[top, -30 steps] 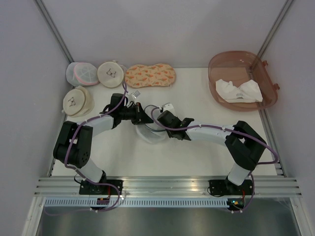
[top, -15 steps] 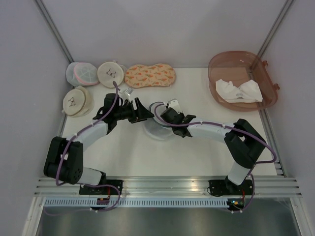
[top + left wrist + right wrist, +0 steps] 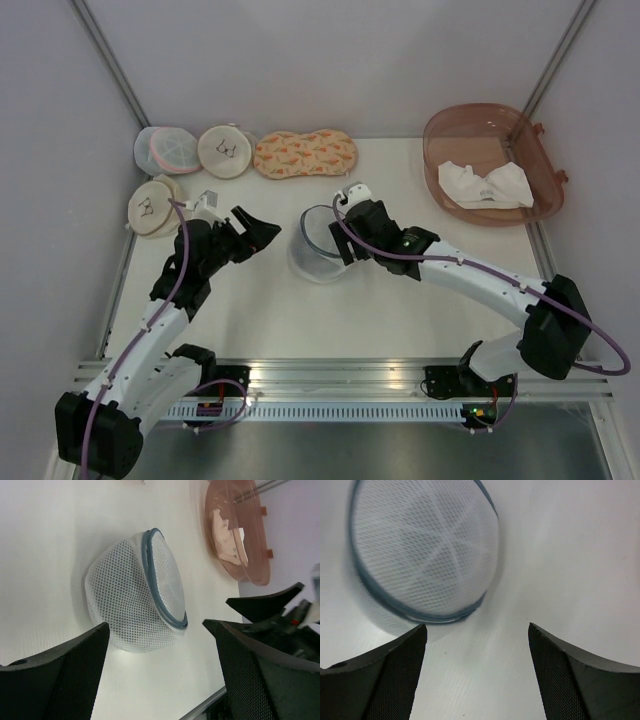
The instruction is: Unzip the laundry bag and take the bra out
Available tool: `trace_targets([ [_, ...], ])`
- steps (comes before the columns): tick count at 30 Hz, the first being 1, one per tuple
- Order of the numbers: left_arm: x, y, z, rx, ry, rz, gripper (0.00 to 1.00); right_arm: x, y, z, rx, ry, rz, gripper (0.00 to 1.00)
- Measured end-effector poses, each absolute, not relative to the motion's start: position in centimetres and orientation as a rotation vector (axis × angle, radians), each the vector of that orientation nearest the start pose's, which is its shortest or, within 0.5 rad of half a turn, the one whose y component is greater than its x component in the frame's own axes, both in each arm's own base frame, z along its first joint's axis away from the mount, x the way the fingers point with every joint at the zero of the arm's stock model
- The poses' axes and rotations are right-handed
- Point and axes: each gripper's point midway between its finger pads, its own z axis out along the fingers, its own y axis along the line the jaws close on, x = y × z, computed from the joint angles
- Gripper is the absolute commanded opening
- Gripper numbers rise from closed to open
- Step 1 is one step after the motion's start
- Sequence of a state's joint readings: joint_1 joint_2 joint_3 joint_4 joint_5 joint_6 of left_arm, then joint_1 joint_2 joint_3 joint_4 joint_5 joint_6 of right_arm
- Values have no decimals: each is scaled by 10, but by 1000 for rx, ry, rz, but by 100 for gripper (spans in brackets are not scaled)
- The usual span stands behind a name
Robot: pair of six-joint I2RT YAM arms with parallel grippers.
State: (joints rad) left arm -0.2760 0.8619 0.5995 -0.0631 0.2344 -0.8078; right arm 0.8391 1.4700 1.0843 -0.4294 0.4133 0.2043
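The laundry bag [image 3: 316, 246] is a round white mesh pouch with a dark grey-blue zipper rim, lying on the table between the two arms. The left wrist view shows the laundry bag [image 3: 132, 600] domed and tipped on its side. In the right wrist view the laundry bag [image 3: 422, 547] faces me flat. My left gripper [image 3: 255, 229] [image 3: 157, 672] is open, a short way left of the bag and apart from it. My right gripper [image 3: 341, 243] [image 3: 477, 672] is open at the bag's right edge, holding nothing. The bra is in the pink tub.
Two cream round pouches [image 3: 225, 150] [image 3: 155, 207], a white mesh pouch with pink trim [image 3: 167, 148] and an orange patterned pouch [image 3: 305, 154] lie at the back left. A pink translucent tub [image 3: 440, 125] [image 3: 252, 555] holding the white bra [image 3: 485, 185] stands at the back right.
Both grippers have gone from shut to open and let go of the bag. The left arm has pulled back to the left; the right gripper has backed off slightly. The bag now rests on the table.
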Motion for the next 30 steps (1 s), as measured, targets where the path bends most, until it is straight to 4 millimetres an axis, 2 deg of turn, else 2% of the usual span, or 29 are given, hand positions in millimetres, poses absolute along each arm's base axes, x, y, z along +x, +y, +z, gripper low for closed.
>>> trace_targets([
  [3, 283, -149, 204, -393, 1968, -921, 90, 293, 261, 170, -561, 2177, 205, 84],
  [5, 282, -146, 199, -414, 1980, -906, 90, 292, 276, 179, -585, 2157, 272, 83],
  [10, 279, -143, 189, -447, 2015, -888, 90, 294, 321, 183, -662, 2140, 364, 79],
  [14, 278, -143, 191, -456, 2008, -898, 90, 302, 347, 173, -681, 2143, 354, 73],
  [18, 273, -142, 191, -459, 1999, -904, 90, 321, 349, 160, -628, 2156, 255, 62],
  [23, 268, -141, 190, -464, 1998, -908, 90, 340, 346, 149, -562, 2162, 141, 59],
  [30, 265, -140, 187, -472, 2008, -906, 90, 342, 347, 138, -559, 2181, 125, 59],
])
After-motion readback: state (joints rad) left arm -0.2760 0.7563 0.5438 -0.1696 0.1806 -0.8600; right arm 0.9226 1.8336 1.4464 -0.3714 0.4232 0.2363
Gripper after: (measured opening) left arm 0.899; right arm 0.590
